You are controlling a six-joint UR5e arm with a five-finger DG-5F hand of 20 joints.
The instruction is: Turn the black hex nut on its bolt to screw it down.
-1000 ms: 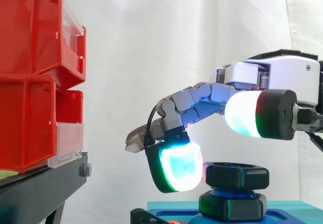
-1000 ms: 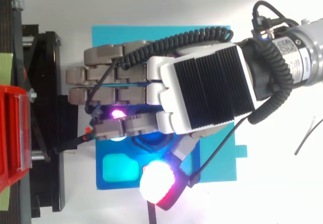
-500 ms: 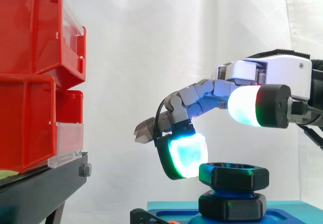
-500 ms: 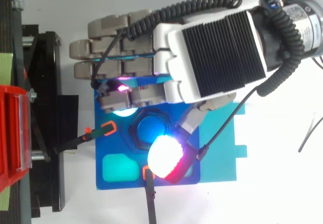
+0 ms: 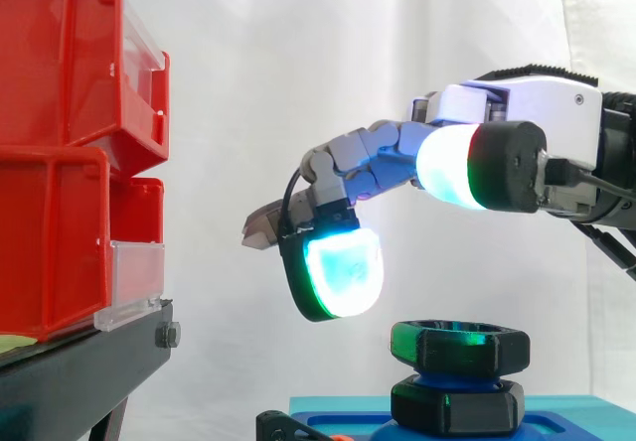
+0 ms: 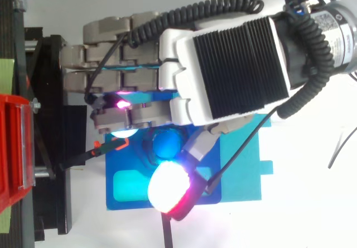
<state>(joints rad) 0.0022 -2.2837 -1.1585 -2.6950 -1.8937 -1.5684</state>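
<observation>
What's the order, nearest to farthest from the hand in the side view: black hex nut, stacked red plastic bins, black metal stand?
1. Black hex nut, just below the hand.
2. Stacked red plastic bins, to the left.
3. Black metal stand, lower left.

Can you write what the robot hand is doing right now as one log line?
hand: open, hovering | black hex nut: below hand, untouched, on blue bolt

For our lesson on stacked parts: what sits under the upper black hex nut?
A sliver of the blue bolt shows beneath it, then a second black hex piece resting on the blue base. The bolt's thread inside both pieces is covered.
</observation>
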